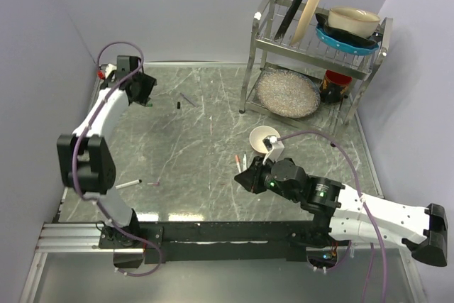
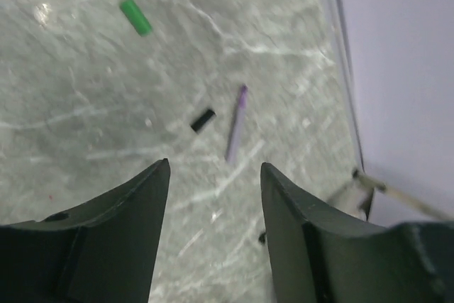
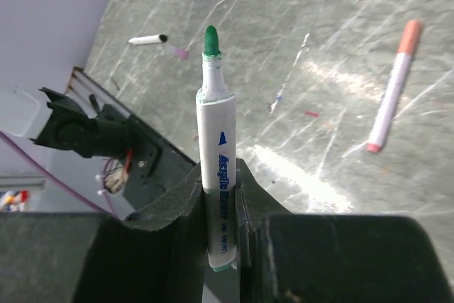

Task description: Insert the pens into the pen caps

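Note:
My right gripper point(image 3: 220, 175) is shut on a white green-tipped pen point(image 3: 216, 140), its uncapped tip pointing away from the wrist. In the top view it point(image 1: 248, 178) hovers at the table's front centre. A pink-ended pen point(image 3: 392, 89) lies on the table beyond it. A black-ended pen point(image 3: 147, 39) and a pinkish cap point(image 3: 180, 53) lie further off. My left gripper point(image 2: 215, 175) is open and empty at the far left point(image 1: 142, 90). Ahead of it lie a green cap point(image 2: 135, 17), a black cap point(image 2: 203, 120) and a thin purplish pen point(image 2: 236, 124).
A metal dish rack point(image 1: 312, 54) with plates and bowls stands at the back right. A small cream bowl point(image 1: 266, 136) sits just beyond my right gripper. One pen lies near it. The side wall point(image 2: 404, 69) is close to my left gripper.

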Tool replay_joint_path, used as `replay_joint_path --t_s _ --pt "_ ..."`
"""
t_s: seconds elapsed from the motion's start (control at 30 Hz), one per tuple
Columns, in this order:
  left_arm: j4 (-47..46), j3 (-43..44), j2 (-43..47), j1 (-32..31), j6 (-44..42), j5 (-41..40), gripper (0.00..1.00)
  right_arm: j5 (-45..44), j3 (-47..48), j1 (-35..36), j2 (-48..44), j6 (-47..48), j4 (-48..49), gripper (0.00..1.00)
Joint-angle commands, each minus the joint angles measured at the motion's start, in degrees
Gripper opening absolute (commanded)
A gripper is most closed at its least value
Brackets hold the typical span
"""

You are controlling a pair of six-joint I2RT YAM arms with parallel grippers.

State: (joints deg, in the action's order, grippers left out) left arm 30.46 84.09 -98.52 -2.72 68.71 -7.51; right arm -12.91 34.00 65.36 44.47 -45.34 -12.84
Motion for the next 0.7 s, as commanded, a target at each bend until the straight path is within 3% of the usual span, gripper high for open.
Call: replay_joint_path --t_s 0.0,0.37,0.67 --pt "6.71 7.03 -7.71 1.49 3.88 -2.6 0.56 -3.97 1.16 -0.32 -1.66 3.94 -0.87 0.0" --pt "13.4 21.63 -24.25 2.02 6.61 -5.94 0.53 -4.23 0.19 -1.2 -2.46 6.23 -1.13 0.0" --pt "19.37 28.32 -29.36 2.54 8.46 -8.84 0.5 -5.11 -0.34 -1.55 -3.25 6.76 -1.84 0.0"
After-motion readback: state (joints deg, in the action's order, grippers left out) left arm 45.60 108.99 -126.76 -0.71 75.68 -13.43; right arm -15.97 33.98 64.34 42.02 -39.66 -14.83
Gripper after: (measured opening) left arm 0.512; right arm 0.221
